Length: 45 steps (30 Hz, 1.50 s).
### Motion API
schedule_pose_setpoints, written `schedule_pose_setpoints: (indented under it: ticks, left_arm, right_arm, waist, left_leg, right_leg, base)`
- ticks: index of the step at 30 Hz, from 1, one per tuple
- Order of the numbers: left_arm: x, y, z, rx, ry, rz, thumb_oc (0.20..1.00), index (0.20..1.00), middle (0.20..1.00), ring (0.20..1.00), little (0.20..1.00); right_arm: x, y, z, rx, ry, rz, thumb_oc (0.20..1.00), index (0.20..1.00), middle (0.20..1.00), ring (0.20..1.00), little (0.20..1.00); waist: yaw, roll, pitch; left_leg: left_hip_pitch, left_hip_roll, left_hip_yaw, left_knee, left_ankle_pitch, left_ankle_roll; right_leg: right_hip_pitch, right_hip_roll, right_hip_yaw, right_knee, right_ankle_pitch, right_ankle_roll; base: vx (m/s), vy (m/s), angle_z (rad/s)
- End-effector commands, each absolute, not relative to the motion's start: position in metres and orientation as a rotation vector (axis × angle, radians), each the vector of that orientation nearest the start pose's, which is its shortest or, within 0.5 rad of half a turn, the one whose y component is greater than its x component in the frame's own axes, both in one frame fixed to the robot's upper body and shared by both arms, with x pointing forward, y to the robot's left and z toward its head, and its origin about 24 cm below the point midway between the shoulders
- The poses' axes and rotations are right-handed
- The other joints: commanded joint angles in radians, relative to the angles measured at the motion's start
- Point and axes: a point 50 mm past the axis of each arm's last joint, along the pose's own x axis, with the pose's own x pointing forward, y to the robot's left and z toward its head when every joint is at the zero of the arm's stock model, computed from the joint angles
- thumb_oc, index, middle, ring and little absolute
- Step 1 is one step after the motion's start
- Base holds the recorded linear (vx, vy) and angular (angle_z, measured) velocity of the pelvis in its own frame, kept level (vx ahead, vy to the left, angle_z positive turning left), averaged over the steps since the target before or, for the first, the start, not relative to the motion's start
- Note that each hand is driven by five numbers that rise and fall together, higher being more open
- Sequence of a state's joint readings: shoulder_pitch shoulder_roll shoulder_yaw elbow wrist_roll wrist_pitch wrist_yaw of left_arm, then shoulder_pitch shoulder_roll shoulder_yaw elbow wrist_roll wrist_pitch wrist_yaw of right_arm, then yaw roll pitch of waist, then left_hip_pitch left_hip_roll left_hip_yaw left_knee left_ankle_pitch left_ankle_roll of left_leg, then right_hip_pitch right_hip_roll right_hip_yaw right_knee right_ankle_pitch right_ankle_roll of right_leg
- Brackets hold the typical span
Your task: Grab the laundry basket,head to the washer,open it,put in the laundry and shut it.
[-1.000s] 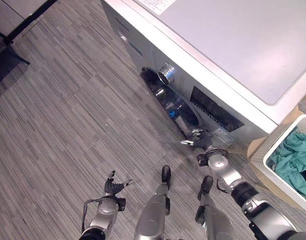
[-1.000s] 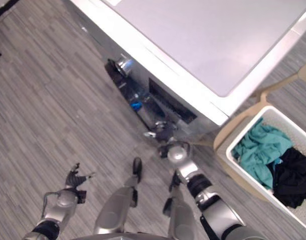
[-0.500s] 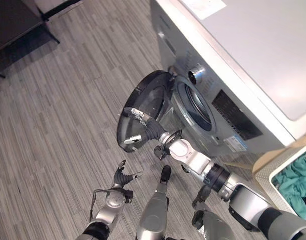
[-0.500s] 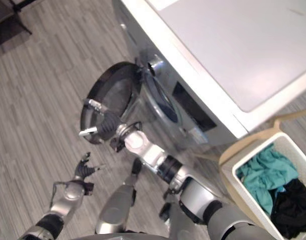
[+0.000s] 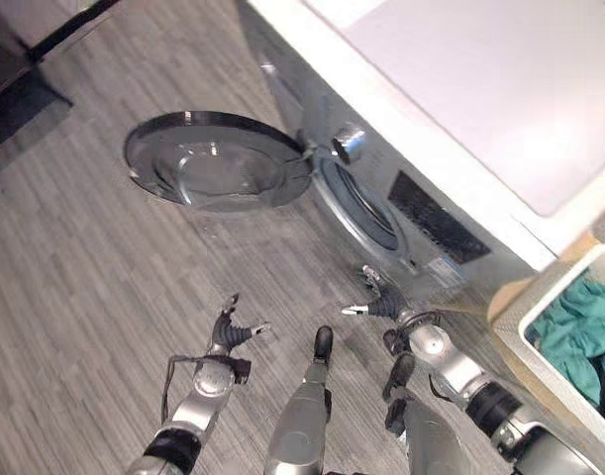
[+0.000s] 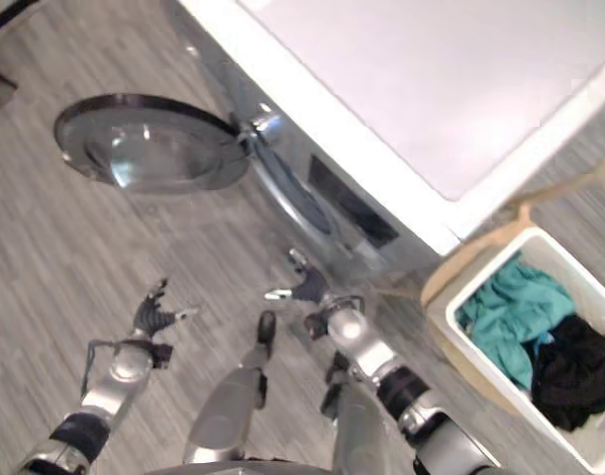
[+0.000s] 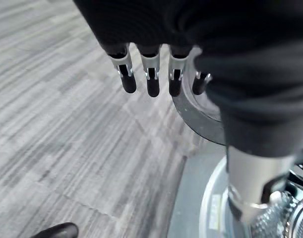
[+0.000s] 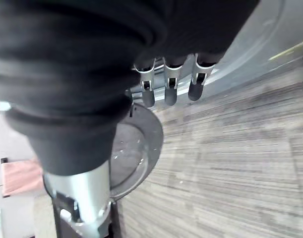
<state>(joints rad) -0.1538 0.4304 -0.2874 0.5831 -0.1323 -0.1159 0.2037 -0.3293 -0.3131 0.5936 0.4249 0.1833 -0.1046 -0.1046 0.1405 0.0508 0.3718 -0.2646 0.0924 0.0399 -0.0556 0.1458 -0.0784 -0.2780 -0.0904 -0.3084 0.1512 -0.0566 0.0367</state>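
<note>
Nearest, over the grey wood-plank floor (image 5: 94, 267), the left hand (image 5: 226, 336) is hanging low with relaxed, spread fingers holding nothing, and the right hand (image 5: 377, 303) is hovering just in front of the washer (image 5: 460, 109), its fingers likewise loose and empty. Beyond them the washer door (image 5: 215, 174) is standing swung wide beside the round opening (image 5: 361, 203), while the white laundry basket (image 6: 500, 356) is sitting on a tan chair by the washer's corner, with teal and black laundry (image 6: 540, 332) inside. Half a second ago the right hand was pushing the door's edge mid-swing; it is now pulling back, and the door is resting further open.
</note>
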Motion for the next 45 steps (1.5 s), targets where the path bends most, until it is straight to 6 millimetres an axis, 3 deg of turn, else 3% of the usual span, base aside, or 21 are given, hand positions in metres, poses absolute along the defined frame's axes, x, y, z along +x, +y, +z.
schedule_pose_setpoints:
  ticks: [1, 11, 21, 25, 27, 28, 29, 31, 32, 33, 34, 35, 36, 45]
  left_arm:
    - [0.257, 0.222, -0.028, 0.465, 0.296, 0.062, 1.000, 1.000, 1.000, 1.000, 1.000]
    - [0.263, 0.222, -0.026, 0.465, 0.288, 0.087, 1.000, 1.000, 1.000, 1.000, 1.000]
    - [0.271, 0.237, -0.015, 0.478, 0.254, 0.165, 1.000, 1.000, 1.000, 1.000, 1.000]
    - [0.277, 0.257, -0.005, 0.526, 0.242, 0.236, 1.000, 1.000, 1.000, 1.000, 1.000]
    - [0.281, 0.275, 0.004, 0.575, 0.242, 0.295, 1.000, 1.000, 1.000, 1.000, 1.000]
    - [0.285, 0.293, 0.015, 0.613, 0.236, 0.351, 1.000, 1.000, 1.000, 1.000, 1.000]
    - [0.285, 0.293, 0.015, 0.613, 0.236, 0.351, 1.000, 1.000, 1.000, 1.000, 1.000]
    - [0.289, 0.313, 0.029, 0.654, 0.228, 0.412, 1.000, 1.000, 1.000, 1.000, 1.000]
    - [0.295, 0.331, 0.048, 0.679, 0.203, 0.470, 1.000, 1.000, 1.000, 1.000, 1.000]
    - [0.296, 0.331, 0.049, 0.679, 0.203, 0.470, 1.000, 1.000, 1.000, 1.000, 1.000]
    - [0.298, 0.344, 0.061, 0.704, 0.196, 0.510, 1.000, 1.000, 1.000, 1.000, 1.000]
    - [0.298, 0.344, 0.061, 0.704, 0.196, 0.510, 1.000, 1.000, 1.000, 1.000, 1.000]
    - [0.303, 0.355, 0.075, 0.729, 0.187, 0.545, 1.000, 1.000, 1.000, 1.000, 1.000]
    - [0.301, 0.391, 0.110, 0.779, 0.191, 0.675, 1.000, 1.000, 1.000, 1.000, 1.000]
  right_arm:
    - [0.284, -0.088, 0.025, -0.359, -0.005, 0.454, 1.000, 1.000, 1.000, 1.000, 1.000]
    - [0.255, -0.143, -0.032, -0.481, 0.249, 0.324, 1.000, 1.000, 1.000, 1.000, 1.000]
    - [0.253, -0.162, -0.036, -0.456, 0.282, 0.220, 1.000, 1.000, 1.000, 1.000, 1.000]
    - [0.257, -0.166, -0.030, -0.434, 0.259, 0.187, 1.000, 1.000, 1.000, 1.000, 1.000]
    - [0.260, -0.169, -0.025, -0.418, 0.240, 0.173, 1.000, 1.000, 1.000, 1.000, 1.000]
    - [0.261, -0.172, -0.021, -0.414, 0.225, 0.167, 1.000, 1.000, 1.000, 1.000, 1.000]
    - [0.261, -0.172, -0.021, -0.414, 0.225, 0.167, 1.000, 1.000, 1.000, 1.000, 1.000]
    - [0.262, -0.176, -0.014, -0.408, 0.199, 0.163, 1.000, 1.000, 1.000, 1.000, 1.000]
    - [0.264, -0.179, -0.007, -0.408, 0.171, 0.164, 1.000, 1.000, 1.000, 1.000, 1.000]
    - [0.264, -0.179, -0.007, -0.407, 0.170, 0.164, 1.000, 1.000, 1.000, 1.000, 1.000]
    - [0.264, -0.181, -0.001, -0.416, 0.143, 0.171, 1.000, 1.000, 1.000, 1.000, 1.000]
    - [0.264, -0.181, -0.001, -0.415, 0.143, 0.171, 1.000, 1.000, 1.000, 1.000, 1.000]
    - [0.266, -0.183, 0.002, -0.423, 0.127, 0.172, 1.000, 1.000, 1.000, 1.000, 1.000]
    - [0.267, -0.188, 0.004, -0.421, 0.121, 0.167, 1.000, 1.000, 1.000, 1.000, 1.000]
  waist:
    - [-0.009, -0.043, -0.012]
    - [-0.086, -0.035, -0.032]
    - [-0.112, -0.047, -0.030]
    - [-0.117, -0.061, -0.024]
    - [-0.122, -0.070, -0.019]
    - [-0.127, -0.079, -0.015]
    - [-0.127, -0.079, -0.015]
    - [-0.134, -0.090, -0.009]
    - [-0.139, -0.101, 0.002]
    - [-0.139, -0.101, 0.002]
    - [-0.144, -0.110, 0.012]
    - [-0.144, -0.110, 0.012]
    - [-0.152, -0.125, 0.021]
    - [-0.156, -0.163, 0.051]
  left_leg:
    - [-0.018, -0.005, 0.047, 0.021, -0.047, -0.004]
    - [0.002, -0.011, 0.088, -0.004, -0.051, 0.003]
    - [-0.010, -0.021, 0.104, -0.009, -0.059, 0.013]
    - [-0.027, -0.027, 0.109, 0.001, -0.065, 0.018]
    - [-0.041, -0.028, 0.112, 0.009, -0.068, 0.020]
    - [-0.053, -0.028, 0.116, 0.015, -0.069, 0.022]
    - [-0.053, -0.028, 0.116, 0.015, -0.070, 0.022]
    - [-0.071, -0.029, 0.119, 0.028, -0.073, 0.025]
    - [-0.088, -0.031, 0.120, 0.042, -0.075, 0.026]
    - [-0.089, -0.031, 0.120, 0.043, -0.075, 0.026]
    - [-0.104, -0.031, 0.119, 0.055, -0.078, 0.027]
    - [-0.105, -0.031, 0.119, 0.056, -0.079, 0.027]
    - [-0.107, -0.030, 0.113, 0.064, -0.104, 0.021]
    - [-0.155, -0.023, 0.104, 0.099, -0.116, 0.022]
  right_leg:
    - [0.049, -0.038, 0.040, -0.015, -0.060, 0.052]
    - [0.047, -0.038, 0.076, -0.048, -0.041, 0.059]
    - [0.030, -0.043, 0.095, -0.069, -0.016, 0.068]
    - [0.017, -0.048, 0.106, -0.071, -0.004, 0.074]
    - [0.007, -0.052, 0.107, -0.070, 0.002, 0.077]
    - [-0.003, -0.055, 0.111, -0.069, 0.008, 0.080]
    - [-0.003, -0.055, 0.111, -0.069, 0.008, 0.080]
    - [-0.013, -0.059, 0.112, -0.068, 0.016, 0.083]
    - [-0.023, -0.063, 0.111, -0.065, 0.021, 0.085]
    - [-0.023, -0.063, 0.112, -0.065, 0.021, 0.085]
    - [-0.031, -0.067, 0.112, -0.062, 0.026, 0.088]
    - [-0.032, -0.068, 0.112, -0.061, 0.026, 0.088]
    - [-0.029, -0.069, 0.115, -0.055, 0.011, 0.098]
    - [-0.050, -0.072, 0.104, -0.054, 0.035, 0.112]
  base:
    - [0.02, 0.035, -0.36]
    - [0.02, 0.041, -0.18]
    - [0.01, 0.039, -0.12]
    - [0.01, 0.049, -0.03]
    - [0.02, 0.078, -0.05]
    - [0.02, 0.067, -0.06]
    - [0.02, 0.066, -0.06]
    - [0.02, 0.071, -0.01]
    - [0.01, 0.074, 0.00]
    - [0.03, 0.115, 0.01]
    - [0.02, 0.061, 0.01]
    - [0.11, 0.108, 0.00]
    - [0.10, 0.070, 0.00]
    - [0.03, 0.053, 0.01]
